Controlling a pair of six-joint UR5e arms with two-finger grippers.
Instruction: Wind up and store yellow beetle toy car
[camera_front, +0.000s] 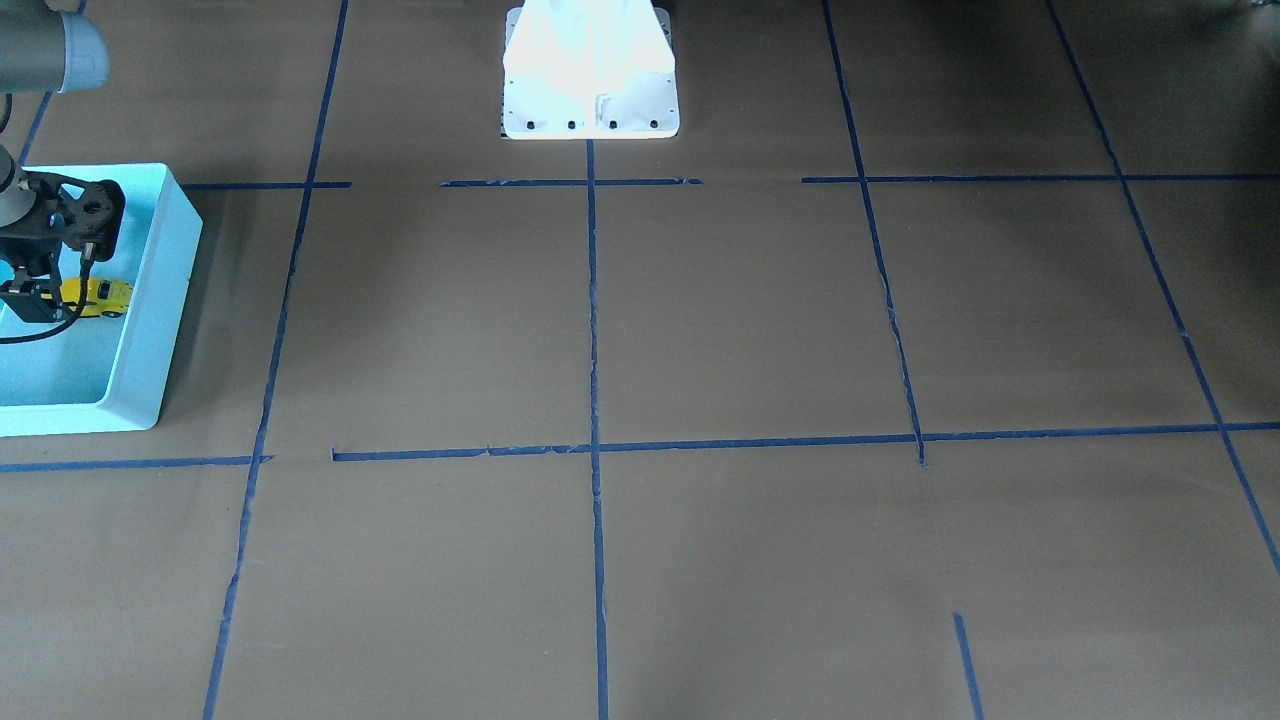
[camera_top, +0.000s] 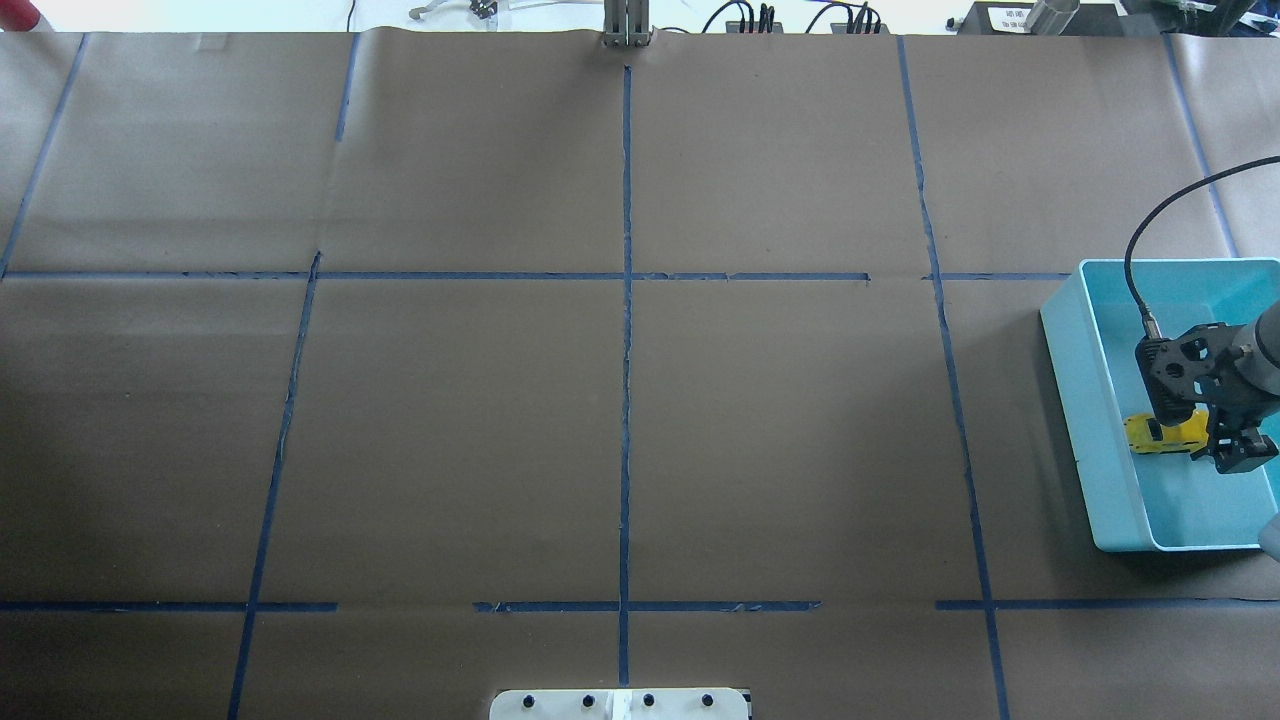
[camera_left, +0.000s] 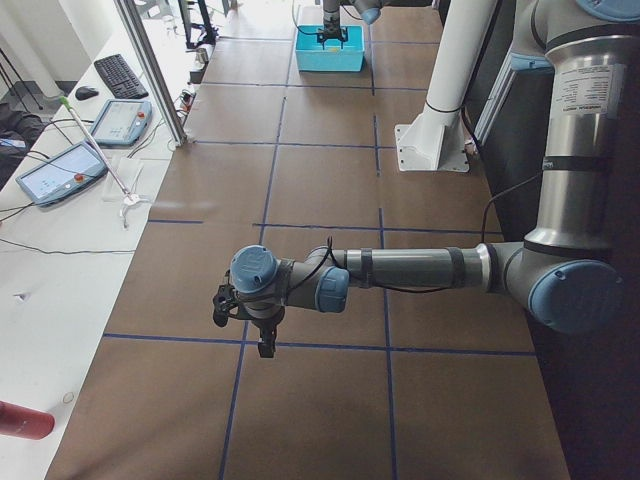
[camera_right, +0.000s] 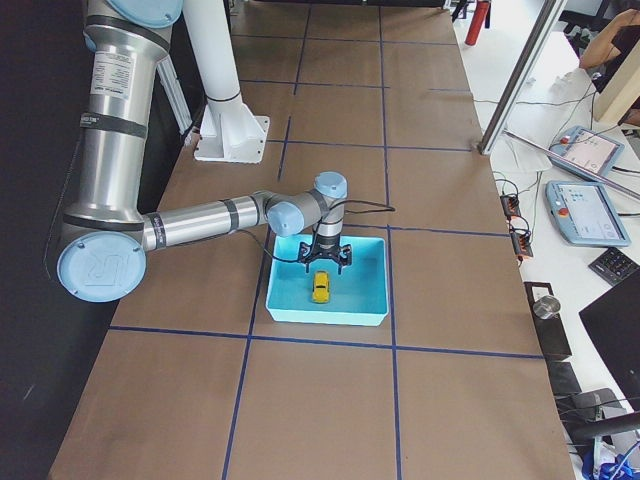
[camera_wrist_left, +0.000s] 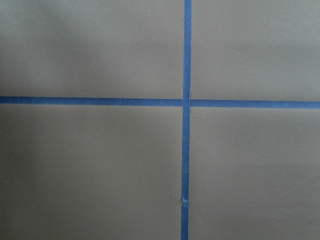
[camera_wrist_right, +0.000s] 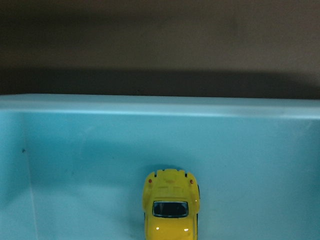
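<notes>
Overhead exterior: the car (camera_top: 1162, 438) lies on the floor of the teal bin (camera_top: 1078, 400), at the frame's right edge on the desk (camera_top: 620, 430). The right fingers (camera_top: 1240, 452) hang spread wide over it, gripping nothing. In exterior left, lower centre, the left fingers (camera_left: 268, 346) hover above the desk; I cannot tell their spread.

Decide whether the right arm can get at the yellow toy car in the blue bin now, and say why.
Probably yes: the right claw hangs just above the yellow toy car, which lies in the open-topped blue bin with nothing between them.
</notes>
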